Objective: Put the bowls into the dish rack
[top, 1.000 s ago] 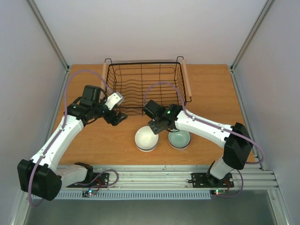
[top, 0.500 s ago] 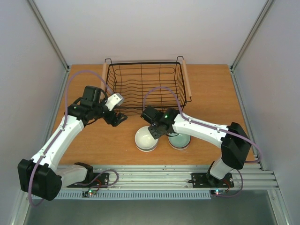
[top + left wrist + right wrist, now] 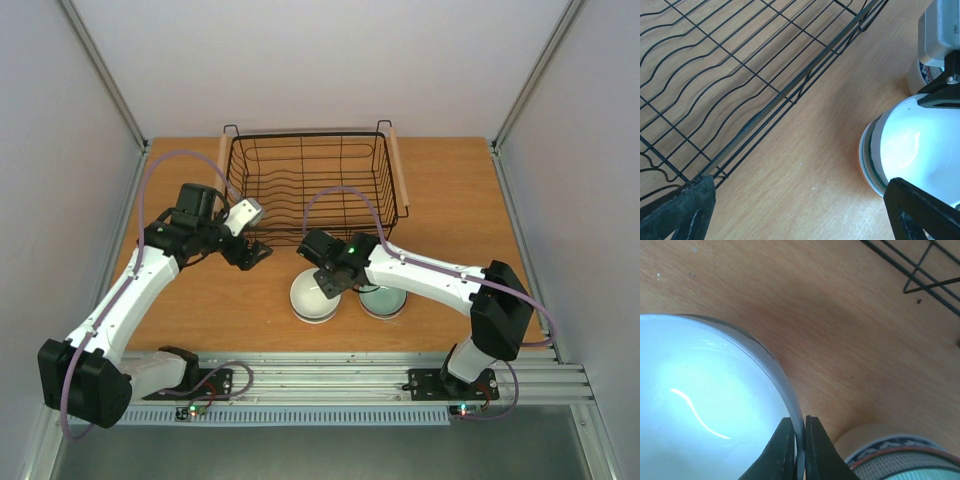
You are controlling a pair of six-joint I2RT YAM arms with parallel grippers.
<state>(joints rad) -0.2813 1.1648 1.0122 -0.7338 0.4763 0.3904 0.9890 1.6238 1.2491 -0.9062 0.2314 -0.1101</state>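
1. Overhead, a black wire dish rack (image 3: 310,185) with two light wooden handles sits at 12 o'clock on a wooden counter (image 3: 450,200).
2. Two stacks of bowls stand side by side on the counter at 6 o'clock from the rack, outside it and near its front wall.
3. The left stack is topped by a glossy white bowl (image 3: 305,306). The left wrist view shows it nested in a pale green bowl (image 3: 867,155), with an orange bowl (image 3: 859,161) at the bottom.
4. The right stack stands just beside the white bowl, at its 3 o'clock. A mint green bowl (image 3: 385,302) is on top, and the right wrist view shows a blue-and-white patterned bowl (image 3: 895,455) underneath.
5. The right claw (image 3: 799,450) is pinched closed on the white bowl's rim at about 1 o'clock on the bowl. One finger is inside the rim and one outside.
6. The left claw (image 3: 256,252) has its fingers spread wide and grips nothing. It hangs over bare counter at 10 o'clock from the white bowl, close to the rack's near left corner.
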